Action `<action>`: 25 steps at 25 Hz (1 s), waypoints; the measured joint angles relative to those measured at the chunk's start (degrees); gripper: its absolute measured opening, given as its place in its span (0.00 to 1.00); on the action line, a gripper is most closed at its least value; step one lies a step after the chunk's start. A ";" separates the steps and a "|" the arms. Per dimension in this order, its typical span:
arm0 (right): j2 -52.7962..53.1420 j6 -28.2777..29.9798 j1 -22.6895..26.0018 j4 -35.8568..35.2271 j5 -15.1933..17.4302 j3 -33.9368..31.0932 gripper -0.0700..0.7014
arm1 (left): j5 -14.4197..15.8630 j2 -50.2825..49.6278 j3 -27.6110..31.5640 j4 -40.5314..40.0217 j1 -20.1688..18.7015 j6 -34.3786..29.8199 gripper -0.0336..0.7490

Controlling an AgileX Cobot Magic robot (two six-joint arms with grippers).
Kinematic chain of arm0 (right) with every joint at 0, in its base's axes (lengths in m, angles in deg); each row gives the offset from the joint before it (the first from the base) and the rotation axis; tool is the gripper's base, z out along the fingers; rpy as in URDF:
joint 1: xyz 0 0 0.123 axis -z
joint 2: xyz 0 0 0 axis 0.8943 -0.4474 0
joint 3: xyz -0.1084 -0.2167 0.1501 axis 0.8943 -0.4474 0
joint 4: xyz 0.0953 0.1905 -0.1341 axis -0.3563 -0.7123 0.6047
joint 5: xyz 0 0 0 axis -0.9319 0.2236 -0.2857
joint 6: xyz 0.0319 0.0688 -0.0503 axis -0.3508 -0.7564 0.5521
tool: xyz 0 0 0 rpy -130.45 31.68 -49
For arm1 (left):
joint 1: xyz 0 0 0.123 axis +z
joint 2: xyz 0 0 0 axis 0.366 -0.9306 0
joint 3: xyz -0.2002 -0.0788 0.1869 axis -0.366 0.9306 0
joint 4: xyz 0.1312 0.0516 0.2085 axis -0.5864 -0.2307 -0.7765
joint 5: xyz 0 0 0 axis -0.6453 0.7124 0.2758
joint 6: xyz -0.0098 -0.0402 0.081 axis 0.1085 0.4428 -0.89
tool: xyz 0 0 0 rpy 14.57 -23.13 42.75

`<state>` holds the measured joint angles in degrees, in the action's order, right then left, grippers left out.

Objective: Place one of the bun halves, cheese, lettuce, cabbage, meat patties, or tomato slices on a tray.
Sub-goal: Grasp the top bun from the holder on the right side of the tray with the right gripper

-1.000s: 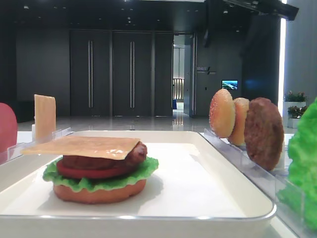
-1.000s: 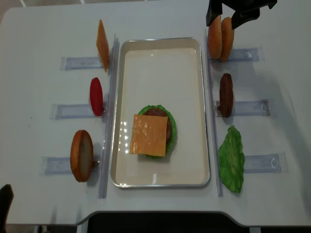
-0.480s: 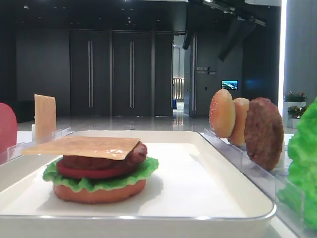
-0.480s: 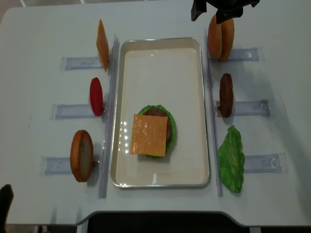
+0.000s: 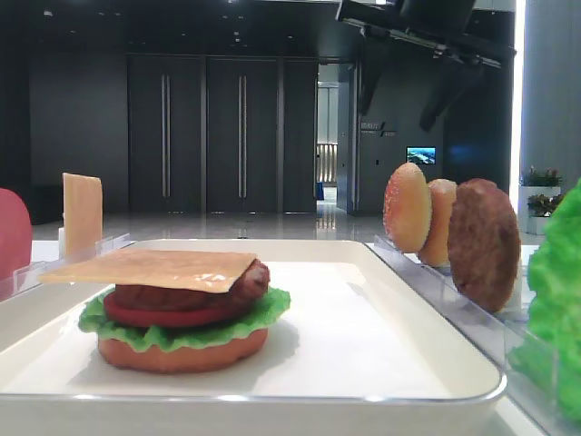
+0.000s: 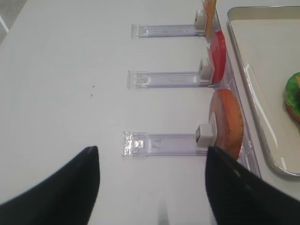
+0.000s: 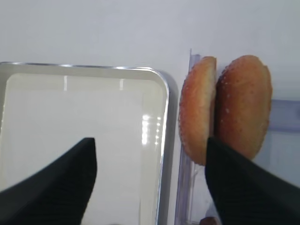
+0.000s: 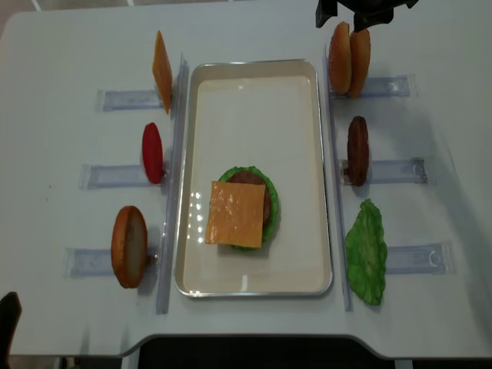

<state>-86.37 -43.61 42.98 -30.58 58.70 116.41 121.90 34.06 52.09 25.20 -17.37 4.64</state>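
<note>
The right gripper (image 8: 358,13) hangs above the far right corner of the table, its two dark fingers (image 7: 243,187) spread apart and holding nothing. Directly below it two bun halves stand on edge, touching each other, in a clear rack (image 8: 388,86) just right of the tray's far corner; the sesame-speckled bun half (image 7: 198,109) is the one nearer the tray, with the smoother bun half (image 7: 243,105) to its right. The white tray (image 8: 254,84) lies in the middle of the table. On its near half sits a stack: a bottom bun (image 5: 182,352), lettuce (image 5: 191,331), a tomato slice (image 5: 168,314), a meat patty (image 5: 182,292) and a cheese slice (image 8: 235,213) on top. The left gripper (image 6: 154,187) hovers over the near left of the table, fingers apart, empty.
</note>
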 joint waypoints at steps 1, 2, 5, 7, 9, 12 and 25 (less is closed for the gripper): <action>0.00 0.00 0.27 0.23 -0.13 0.00 0.70 | 0.00 0.00 0.00 0.00 0.00 0.00 0.73; 0.00 0.00 0.62 0.41 -0.24 0.00 0.70 | 0.00 0.00 0.00 0.00 0.00 0.00 0.73; 0.00 0.26 1.39 0.84 -0.67 0.00 0.70 | 0.00 0.00 0.00 0.00 0.00 0.00 0.73; 0.00 0.67 1.71 0.89 -0.93 0.00 0.70 | 0.00 0.00 0.00 0.00 0.00 0.00 0.73; -0.06 1.33 1.84 0.89 -1.14 0.00 0.70 | 0.00 0.00 0.00 0.00 0.00 0.00 0.73; -0.63 2.22 2.23 0.29 -1.21 0.00 0.70 | 0.00 0.00 0.00 0.00 0.00 0.00 0.73; -4.24 4.85 2.46 -3.02 -1.16 0.04 0.70 | 0.00 0.00 0.00 0.00 0.00 0.00 0.73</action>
<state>-90.60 -38.76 45.44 -33.60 57.53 116.46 121.90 34.06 52.09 25.20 -17.37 4.64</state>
